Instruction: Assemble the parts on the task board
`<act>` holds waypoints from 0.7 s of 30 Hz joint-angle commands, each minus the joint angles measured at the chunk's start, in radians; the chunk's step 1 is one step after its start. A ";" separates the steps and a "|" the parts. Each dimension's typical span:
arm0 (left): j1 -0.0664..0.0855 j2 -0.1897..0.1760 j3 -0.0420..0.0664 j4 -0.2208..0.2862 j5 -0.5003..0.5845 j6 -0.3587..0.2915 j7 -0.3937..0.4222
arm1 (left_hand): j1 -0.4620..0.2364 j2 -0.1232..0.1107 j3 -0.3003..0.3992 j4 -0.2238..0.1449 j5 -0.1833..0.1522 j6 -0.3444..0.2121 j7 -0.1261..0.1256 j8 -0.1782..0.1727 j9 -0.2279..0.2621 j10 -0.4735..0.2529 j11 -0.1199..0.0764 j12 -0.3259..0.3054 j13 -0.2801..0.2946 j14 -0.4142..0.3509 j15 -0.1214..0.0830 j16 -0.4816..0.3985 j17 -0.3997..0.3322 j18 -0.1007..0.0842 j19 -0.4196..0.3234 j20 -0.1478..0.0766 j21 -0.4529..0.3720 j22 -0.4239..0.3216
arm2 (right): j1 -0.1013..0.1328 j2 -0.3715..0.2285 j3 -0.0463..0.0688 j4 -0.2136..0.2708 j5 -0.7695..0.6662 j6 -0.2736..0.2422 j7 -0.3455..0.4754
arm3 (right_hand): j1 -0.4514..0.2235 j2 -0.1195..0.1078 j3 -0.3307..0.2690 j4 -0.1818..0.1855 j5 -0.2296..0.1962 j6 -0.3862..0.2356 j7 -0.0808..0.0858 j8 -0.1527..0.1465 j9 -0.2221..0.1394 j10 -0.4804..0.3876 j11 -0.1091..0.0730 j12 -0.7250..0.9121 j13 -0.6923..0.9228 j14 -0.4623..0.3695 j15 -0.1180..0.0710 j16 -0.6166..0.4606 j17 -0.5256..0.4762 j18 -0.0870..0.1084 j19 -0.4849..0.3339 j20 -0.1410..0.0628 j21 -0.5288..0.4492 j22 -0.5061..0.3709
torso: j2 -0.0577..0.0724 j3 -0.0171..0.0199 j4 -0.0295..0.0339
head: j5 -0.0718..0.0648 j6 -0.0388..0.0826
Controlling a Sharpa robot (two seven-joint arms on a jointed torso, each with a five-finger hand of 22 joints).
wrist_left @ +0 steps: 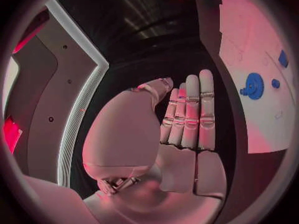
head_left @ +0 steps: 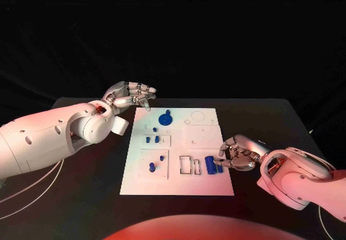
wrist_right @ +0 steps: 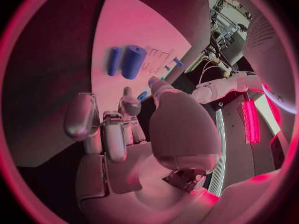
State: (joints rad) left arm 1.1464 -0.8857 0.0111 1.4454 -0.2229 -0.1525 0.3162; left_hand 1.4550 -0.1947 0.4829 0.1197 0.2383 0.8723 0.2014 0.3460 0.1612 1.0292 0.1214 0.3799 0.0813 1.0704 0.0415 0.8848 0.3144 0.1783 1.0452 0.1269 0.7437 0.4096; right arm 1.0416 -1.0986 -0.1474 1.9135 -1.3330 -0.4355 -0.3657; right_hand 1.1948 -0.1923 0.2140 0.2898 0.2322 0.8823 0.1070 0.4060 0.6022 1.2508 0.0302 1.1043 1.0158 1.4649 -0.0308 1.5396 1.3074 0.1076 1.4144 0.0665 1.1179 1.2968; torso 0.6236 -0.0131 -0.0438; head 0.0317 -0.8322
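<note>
The white task board (head_left: 180, 182) lies mid-table. On its far part stands a blue wheel (head_left: 166, 119), with small blue pegs (head_left: 154, 130) just in front of it. A thick blue cylinder (head_left: 210, 165) and a thinner blue bar (head_left: 220, 168) lie near the board's right edge. My right hand (head_left: 238, 154) hovers beside that edge, fingers loosely bent and apart, holding nothing. In the right wrist view the cylinder (wrist_right: 132, 61) and the bar (wrist_right: 114, 60) lie just beyond my right hand (wrist_right: 124, 129). My left hand (head_left: 133, 95) hangs off the board's far left corner, fingers straight, empty.
More small blue pieces (head_left: 152, 166) sit in recesses on the board's near left. White slot frames (head_left: 190, 165) lie left of the cylinder. In the left wrist view my left hand (wrist_left: 181, 129) is flat, with the wheel (wrist_left: 253, 86) and the board (wrist_left: 261, 119) off to one side.
</note>
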 commanded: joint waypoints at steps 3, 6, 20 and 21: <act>0.000 -0.001 0.000 0.004 0.008 0.017 0.015 | -0.009 -0.001 0.002 -0.005 0.001 0.000 -0.008 0.004 0.001 -0.005 0.001 -0.005 0.000 -0.005 0.002 -0.004 0.001 0.006 -0.004 0.001 -0.007 -0.001 | -0.016 0.022 -0.001 -0.006 -0.115 0.026 -0.074 | -0.003 0.002 -0.005 -0.001 -0.004 -0.005 0.002 0.006 0.001 0.009 0.000 0.004 -0.001 0.090 -0.009 0.004 0.179 -0.015 0.007 -0.003 0.004 0.001 | 0.001 0.0002 0.0001 | -0.001 -0.003; 0.000 -0.002 0.000 0.004 0.008 0.019 0.015 | -0.009 -0.001 0.002 -0.005 0.001 0.000 -0.008 0.004 0.001 -0.005 0.001 -0.005 0.000 -0.005 0.002 -0.004 0.001 0.006 -0.004 0.001 -0.007 -0.001 | -0.026 0.035 -0.001 -0.016 -0.132 0.028 -0.082 | -0.003 0.003 -0.006 -0.001 -0.003 -0.005 0.002 0.007 0.002 0.009 0.000 0.005 0.001 0.090 -0.009 0.004 0.179 -0.015 0.007 -0.003 0.005 0.001 | 0.002 0.0004 0.0011 | -0.004 -0.004; 0.000 -0.001 0.000 0.003 0.008 0.023 0.012 | -0.011 0.000 0.003 -0.006 0.001 0.000 -0.008 0.005 0.001 -0.007 0.001 -0.006 0.000 -0.005 0.001 -0.004 0.001 0.006 -0.004 0.001 -0.007 -0.002 | -0.059 0.094 -0.001 -0.057 -0.161 0.024 -0.092 | 0.001 0.011 -0.009 -0.001 0.000 -0.004 0.001 0.008 0.006 0.011 -0.001 0.011 0.010 0.090 -0.009 0.005 0.180 -0.014 0.006 -0.003 0.002 0.000 | 0.002 0.0035 0.0014 | 0.005 -0.007; 0.000 -0.002 0.000 0.003 0.008 0.023 0.011 | -0.011 0.000 0.003 -0.006 0.001 0.000 -0.008 0.005 0.001 -0.007 0.001 -0.006 0.000 -0.005 0.001 -0.004 0.001 0.006 -0.004 0.001 -0.007 -0.002 | -0.060 0.098 -0.001 -0.060 -0.161 0.024 -0.095 | 0.003 0.013 -0.010 -0.001 0.001 -0.003 0.001 0.009 0.007 0.013 -0.001 0.015 0.015 0.090 -0.009 0.005 0.180 -0.014 0.006 -0.003 0.001 0.000 | 0.002 0.0035 0.0016 | 0.006 -0.007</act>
State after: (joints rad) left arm 1.1462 -0.8886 0.0107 1.4466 -0.2212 -0.1476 0.3173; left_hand 1.4551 -0.1947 0.4829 0.1197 0.2383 0.8723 0.2014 0.3460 0.1612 1.0293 0.1214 0.3799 0.0811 1.0704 0.0415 0.8848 0.3144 0.1783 1.0452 0.1269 0.7398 0.4097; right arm 0.9843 -1.0039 -0.1481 1.8574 -1.4661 -0.4235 -0.4437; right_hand 1.1951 -0.1920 0.2112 0.2870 0.2321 0.8823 0.1071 0.4100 0.6080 1.2580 0.0303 1.1157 1.0285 1.4685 -0.0344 1.5395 1.3073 0.1077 1.4143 0.0665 1.1173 1.2966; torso 0.6249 -0.0103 -0.0439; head 0.0360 -0.8400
